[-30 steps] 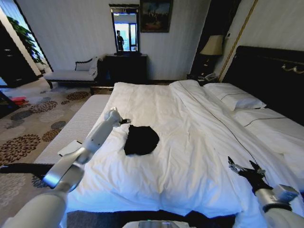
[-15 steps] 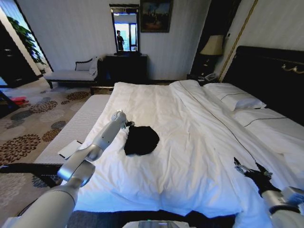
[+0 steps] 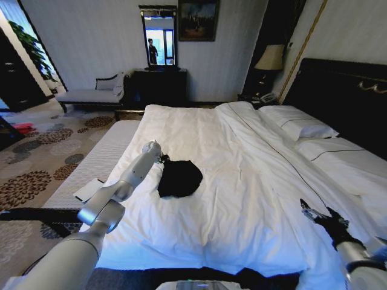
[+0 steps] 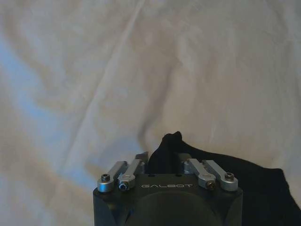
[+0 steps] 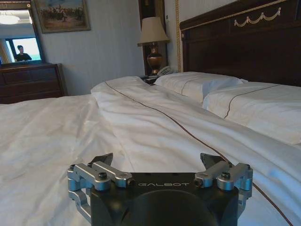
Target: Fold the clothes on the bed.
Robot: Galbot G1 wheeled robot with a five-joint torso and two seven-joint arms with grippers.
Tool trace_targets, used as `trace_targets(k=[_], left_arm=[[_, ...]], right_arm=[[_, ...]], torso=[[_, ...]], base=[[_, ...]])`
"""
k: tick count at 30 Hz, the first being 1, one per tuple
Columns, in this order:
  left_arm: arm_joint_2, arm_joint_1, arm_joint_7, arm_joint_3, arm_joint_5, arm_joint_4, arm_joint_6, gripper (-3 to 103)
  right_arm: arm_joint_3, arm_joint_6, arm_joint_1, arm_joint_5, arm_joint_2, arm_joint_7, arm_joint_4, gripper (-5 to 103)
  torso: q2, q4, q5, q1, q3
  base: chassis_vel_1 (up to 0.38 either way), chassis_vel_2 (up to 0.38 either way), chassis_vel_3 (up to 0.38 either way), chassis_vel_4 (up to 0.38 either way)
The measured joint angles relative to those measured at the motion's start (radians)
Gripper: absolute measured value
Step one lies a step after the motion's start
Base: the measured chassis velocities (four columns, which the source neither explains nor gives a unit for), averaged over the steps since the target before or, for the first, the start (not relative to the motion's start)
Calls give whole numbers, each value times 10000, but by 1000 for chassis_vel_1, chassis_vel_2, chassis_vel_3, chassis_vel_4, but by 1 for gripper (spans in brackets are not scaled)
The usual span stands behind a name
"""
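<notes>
**Left claw on the top's corner**

Nearest me, my right gripper (image 3: pixel 318 212) hung spread wide and empty above the bed (image 3: pixel 254 199). Further out, my left gripper (image 4: pixel 162 162) pinched a raised corner of the small black top (image 3: pixel 179 177), bunched mid-duvet. It looked light, limp, easily crumpled; I judged the edges the safest hold.

Head view overlooks the bed (image 3: pixel 242 199); the left wrist view sits close over its duvet, the right looks across it toward the headboard.
</notes>
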Motion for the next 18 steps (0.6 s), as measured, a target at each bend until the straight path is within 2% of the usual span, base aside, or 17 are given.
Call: trace_targets(k=[1,4,7,8,14,18], left_arm=[[-31,-12,54,-34,80,39,-2,24],[-26,-13,87,-39,131,34,-3,19],[13,-11,122,-45,169,16,-4,3],[45,-4,127,-38,170,-7,-5,2],[280,118,137,20,156,-265,-9,0],[519,287,139,129,131,-524,-11,0]], right_arm=[[-36,0,-2,-72,11,1,-2,100],[-74,0,2,-138,40,1,-5,100],[-207,0,25,-222,93,1,-15,100],[-253,0,37,-232,98,3,-15,100],[-410,-50,70,-90,-191,8,47,100],[-596,-379,284,731,-1391,95,158,100]], torso=[[0,-3,0,0,0],[0,0,0,0,0],[0,1,0,0,0],[0,0,0,0,0],[1,0,1,0,-1],[1,1,-1,0,0]], base=[[0,0,0,0],[0,0,0,0],[0,0,0,0],[0,0,0,0],[0,0,0,0],[0,0,0,0]])
